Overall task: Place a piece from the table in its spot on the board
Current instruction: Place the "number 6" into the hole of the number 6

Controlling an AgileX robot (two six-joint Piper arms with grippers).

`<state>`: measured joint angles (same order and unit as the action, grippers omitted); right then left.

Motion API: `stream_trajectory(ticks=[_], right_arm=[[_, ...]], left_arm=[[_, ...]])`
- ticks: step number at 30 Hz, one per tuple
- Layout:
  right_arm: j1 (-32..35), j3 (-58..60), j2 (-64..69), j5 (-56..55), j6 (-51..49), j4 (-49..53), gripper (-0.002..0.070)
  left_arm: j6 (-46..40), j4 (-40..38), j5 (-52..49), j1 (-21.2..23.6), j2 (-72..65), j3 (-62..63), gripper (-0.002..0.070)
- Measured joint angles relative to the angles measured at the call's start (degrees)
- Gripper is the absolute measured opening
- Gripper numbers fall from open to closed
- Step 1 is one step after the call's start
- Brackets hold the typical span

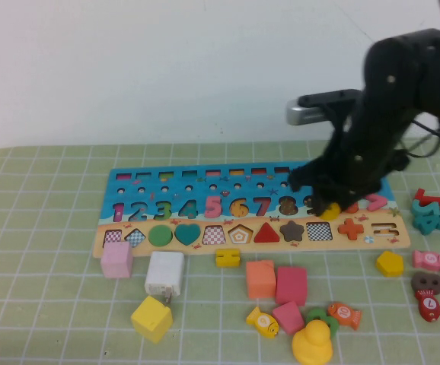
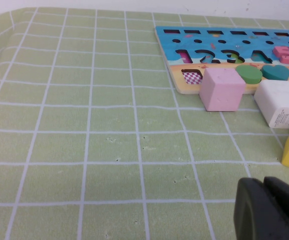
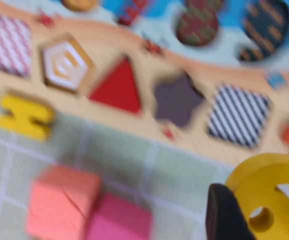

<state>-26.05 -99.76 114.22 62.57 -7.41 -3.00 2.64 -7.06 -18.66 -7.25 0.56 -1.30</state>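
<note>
We see the table (image 1: 45,228) bearing the board (image 1: 129,176) at twelve o'clock. Our right gripper (image 1: 334,204), over the board's three o'clock end, grasps the piece (image 3: 264,197) (a yellow 6); its place (image 1: 239,207) lies toward nine o'clock. The left gripper (image 2: 272,210) is parked apart; it is closed and empty.

The whole puzzle board (image 1: 250,209) is seen from a raised camera angled down. The left wrist camera sits low over the counter (image 2: 84,140), facing the board's left end at upper right. The right wrist camera is held close above the red triangle (image 3: 115,87), shared with the high view.
</note>
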Motion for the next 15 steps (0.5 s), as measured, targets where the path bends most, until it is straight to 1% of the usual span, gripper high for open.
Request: stream_trajectory(ticks=[11, 15], right_arm=[[-3.64, -26.10, 17.94, 6.87, -0.34, -0.98, 0.0270], [-4.22, -33.19, 23.12, 7.56, -0.33, -0.98, 0.0270]], left_arm=[[0.15, 0.00, 0.00, 0.00, 0.00, 0.00, -0.0001], [0.15, 0.00, 0.00, 0.00, 0.00, 0.00, -0.0001]])
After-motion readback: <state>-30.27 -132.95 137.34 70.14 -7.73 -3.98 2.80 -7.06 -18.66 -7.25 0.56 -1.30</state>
